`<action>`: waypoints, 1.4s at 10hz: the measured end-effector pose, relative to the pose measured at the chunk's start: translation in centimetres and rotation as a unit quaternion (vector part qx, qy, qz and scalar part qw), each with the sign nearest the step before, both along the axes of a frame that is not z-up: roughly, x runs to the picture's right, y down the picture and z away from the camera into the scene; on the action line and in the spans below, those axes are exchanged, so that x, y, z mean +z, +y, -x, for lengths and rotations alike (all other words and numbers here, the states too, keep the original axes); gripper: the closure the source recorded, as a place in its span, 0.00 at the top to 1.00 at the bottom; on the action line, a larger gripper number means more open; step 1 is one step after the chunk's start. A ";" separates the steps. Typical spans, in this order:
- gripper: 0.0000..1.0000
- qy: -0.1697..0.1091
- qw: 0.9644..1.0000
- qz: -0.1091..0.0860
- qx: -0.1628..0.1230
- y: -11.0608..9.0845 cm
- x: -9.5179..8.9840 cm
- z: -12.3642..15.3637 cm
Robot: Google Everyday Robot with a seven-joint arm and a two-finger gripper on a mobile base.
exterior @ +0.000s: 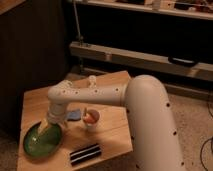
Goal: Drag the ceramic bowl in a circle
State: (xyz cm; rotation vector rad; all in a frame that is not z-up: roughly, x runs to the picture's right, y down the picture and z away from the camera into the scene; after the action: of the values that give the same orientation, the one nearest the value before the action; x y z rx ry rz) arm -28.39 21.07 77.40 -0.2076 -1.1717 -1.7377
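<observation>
The ceramic bowl, wide, shallow and glossy green, sits at the front left corner of the wooden table. My gripper hangs from the white arm, which reaches in from the right. It points down at the bowl's far right rim and seems to touch or dip just inside it. The wrist hides that part of the rim.
A small white cup with orange contents stands just right of the gripper. A blue flat item lies just left of the cup. A black striped object lies near the front edge. A small white piece sits at the table's back edge.
</observation>
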 end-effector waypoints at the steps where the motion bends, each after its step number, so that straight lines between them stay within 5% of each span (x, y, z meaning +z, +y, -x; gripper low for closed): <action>1: 0.63 0.000 1.000 0.005 0.004 0.1 0.2 -0.1; 3: 0.57 0.001 1.000 0.009 0.005 0.3 0.5 -0.2; 10: 0.56 0.017 1.000 0.014 0.001 1.6 1.9 -1.6; 14: 0.20 0.027 1.000 0.009 -0.002 0.8 1.6 -2.5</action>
State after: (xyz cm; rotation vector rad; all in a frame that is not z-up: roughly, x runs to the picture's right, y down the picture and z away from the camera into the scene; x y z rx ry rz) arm -25.85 21.88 78.98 -0.2657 -1.1482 -1.7160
